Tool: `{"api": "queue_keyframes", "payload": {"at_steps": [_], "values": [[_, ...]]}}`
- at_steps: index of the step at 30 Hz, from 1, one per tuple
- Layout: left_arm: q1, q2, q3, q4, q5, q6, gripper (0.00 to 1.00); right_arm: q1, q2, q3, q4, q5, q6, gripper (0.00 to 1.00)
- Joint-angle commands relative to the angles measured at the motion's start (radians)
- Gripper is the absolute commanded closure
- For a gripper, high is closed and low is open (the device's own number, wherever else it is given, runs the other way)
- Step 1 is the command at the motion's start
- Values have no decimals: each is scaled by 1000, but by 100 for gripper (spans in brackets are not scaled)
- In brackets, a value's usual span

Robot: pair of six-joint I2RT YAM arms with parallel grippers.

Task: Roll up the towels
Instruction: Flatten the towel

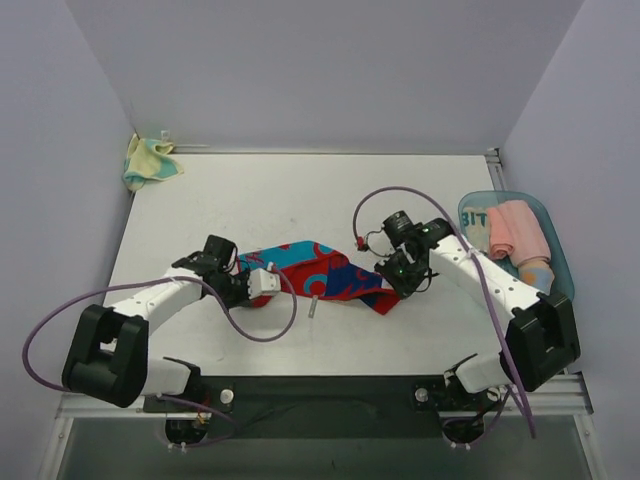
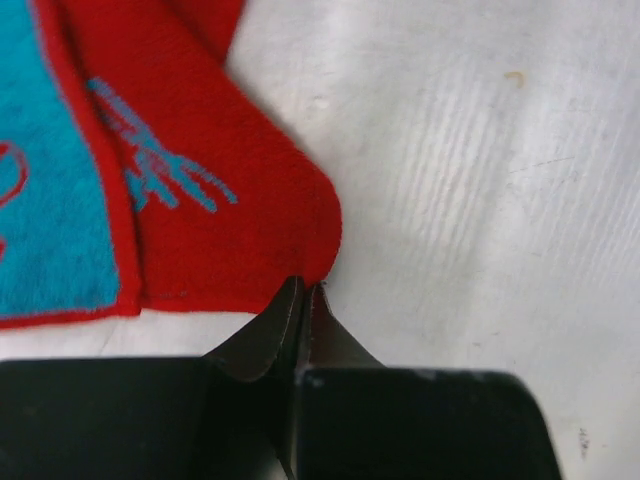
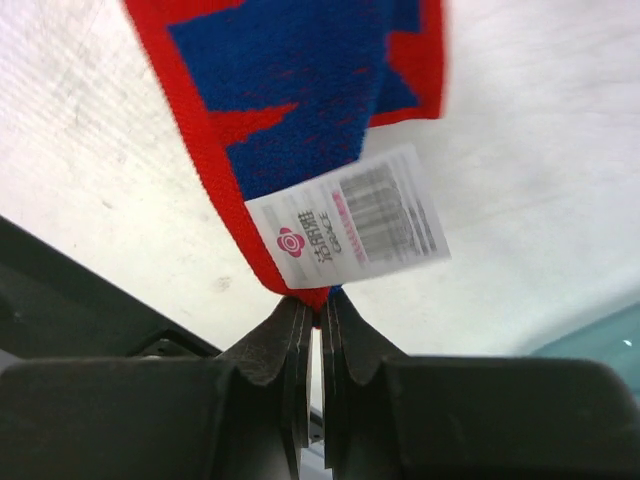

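The red towel (image 1: 320, 272) with blue and teal pattern lies stretched across the middle of the table between both arms. My left gripper (image 1: 262, 286) is shut on the towel's left corner; in the left wrist view its tips (image 2: 308, 290) pinch the red hem (image 2: 200, 150). My right gripper (image 1: 393, 285) is shut on the right corner. In the right wrist view its tips (image 3: 320, 298) hold the lifted red edge (image 3: 290, 90) just under a white paper label (image 3: 350, 220). The pale yellow and teal towel (image 1: 148, 160) lies crumpled at the back left corner.
A light blue tray (image 1: 553, 235) at the right edge holds rolled pink towels (image 1: 515, 230); its rim (image 3: 600, 340) shows in the right wrist view. A small grey tag sticks out from the front edge of the red towel.
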Motion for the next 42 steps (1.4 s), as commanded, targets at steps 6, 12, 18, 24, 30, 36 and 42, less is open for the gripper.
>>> {"api": "queue_keyframes", "payload": {"at_steps": [6, 12, 18, 24, 30, 36, 42], "values": [[263, -137, 294, -83, 203, -319, 100, -215, -139, 194, -52, 14, -87, 100], [314, -152, 461, -175, 270, -425, 100, -323, -211, 327, -52, -15, -113, 100], [395, -319, 473, -296, 326, -476, 100, -374, -383, 308, -96, -18, -128, 100], [427, -577, 427, -394, 301, -512, 100, -426, -567, 284, -186, -76, -111, 100], [424, -628, 440, -411, 274, -578, 100, -427, -541, 288, -226, -74, -151, 100], [423, -372, 480, -347, 205, -612, 100, -426, -296, 271, -130, -101, -157, 100], [418, -67, 463, -123, 123, -643, 100, -418, 40, 317, -10, -113, -128, 100]]}}
